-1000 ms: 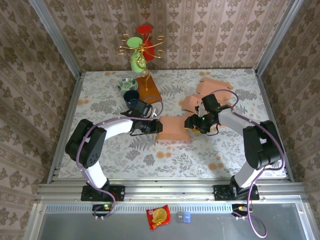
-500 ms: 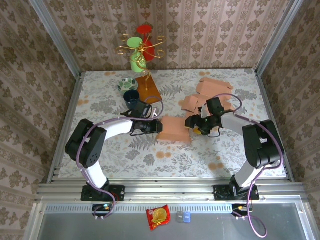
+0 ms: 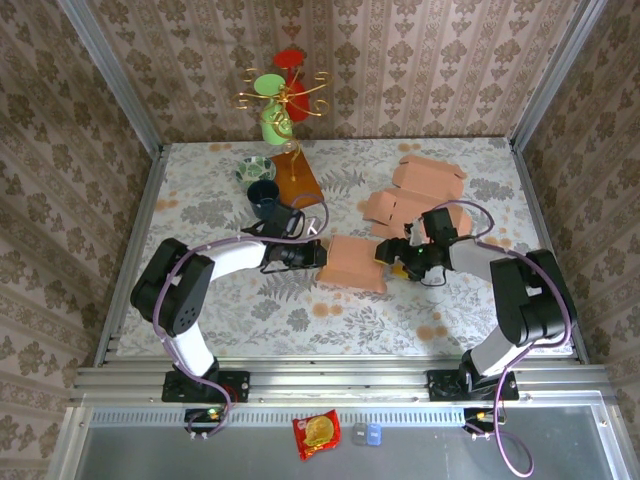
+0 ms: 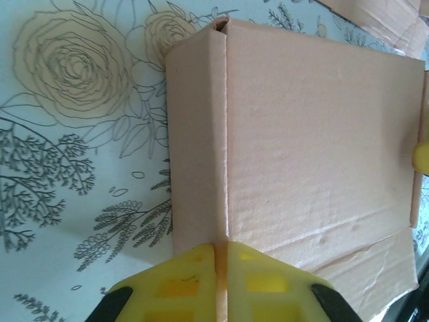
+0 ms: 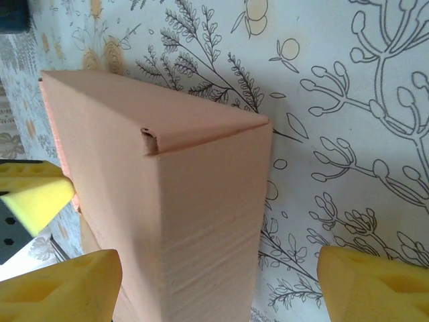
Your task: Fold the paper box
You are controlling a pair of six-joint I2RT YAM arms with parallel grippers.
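The salmon-pink folded paper box (image 3: 352,263) is lying at the middle of the floral-patterned desk (image 3: 250,310), slightly towards the near side. The left end effector (image 3: 318,255) is reaching in from the left and pinching the box's left wall. Its yellow fingers (image 4: 181,285) are pressing together on the cardboard ridge. The right end effector (image 3: 392,258) is standing open at the box's right end. Its yellow pads (image 5: 372,285) are spreading either side of the box corner, one of them clear of the cardboard. Flat pink cardboard blanks (image 3: 415,195) are lying just beyond, towards the far right.
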